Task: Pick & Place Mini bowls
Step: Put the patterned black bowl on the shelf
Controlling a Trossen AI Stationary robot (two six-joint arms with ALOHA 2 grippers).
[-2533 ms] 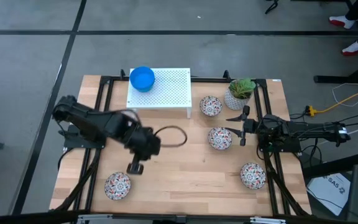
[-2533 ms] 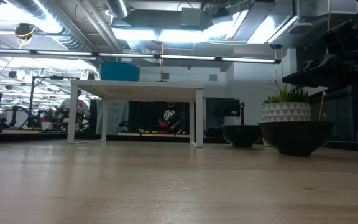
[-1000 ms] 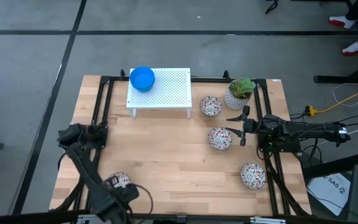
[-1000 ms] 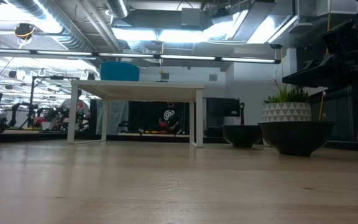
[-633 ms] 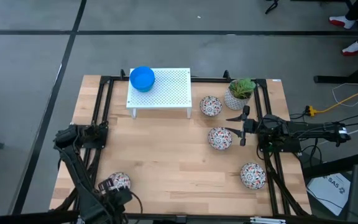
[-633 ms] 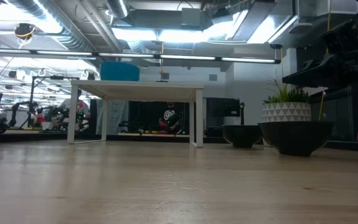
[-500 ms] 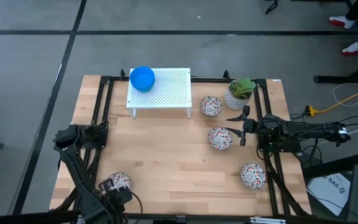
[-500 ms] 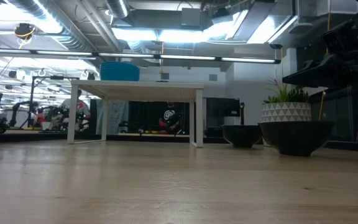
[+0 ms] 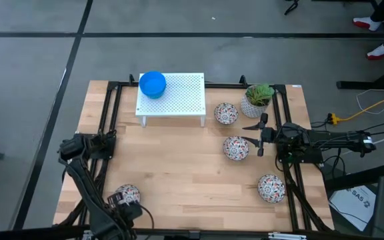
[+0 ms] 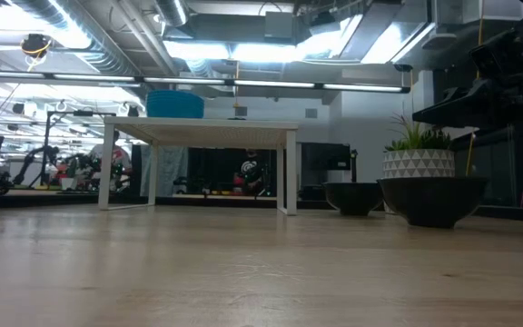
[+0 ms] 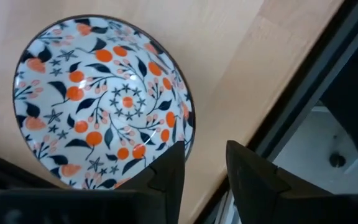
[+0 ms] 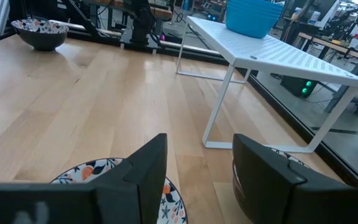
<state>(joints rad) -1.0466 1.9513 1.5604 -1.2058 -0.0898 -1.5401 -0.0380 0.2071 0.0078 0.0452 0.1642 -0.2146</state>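
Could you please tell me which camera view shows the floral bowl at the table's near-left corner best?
The left wrist view: the floral bowl fills the picture, pattern and rim plain, with the left gripper open at its rim. The high view shows it small, partly under the arm. The right wrist view shows it far off; the low view misses it.

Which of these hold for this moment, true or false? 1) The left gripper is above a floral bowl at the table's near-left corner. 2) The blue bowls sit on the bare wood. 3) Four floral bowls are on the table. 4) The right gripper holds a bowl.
1) True: the left gripper hangs open over the floral bowl.
2) False: the blue bowls rest on the white rack.
3) True: the other floral bowls lie at and.
4) False: the right gripper is open and holds nothing.
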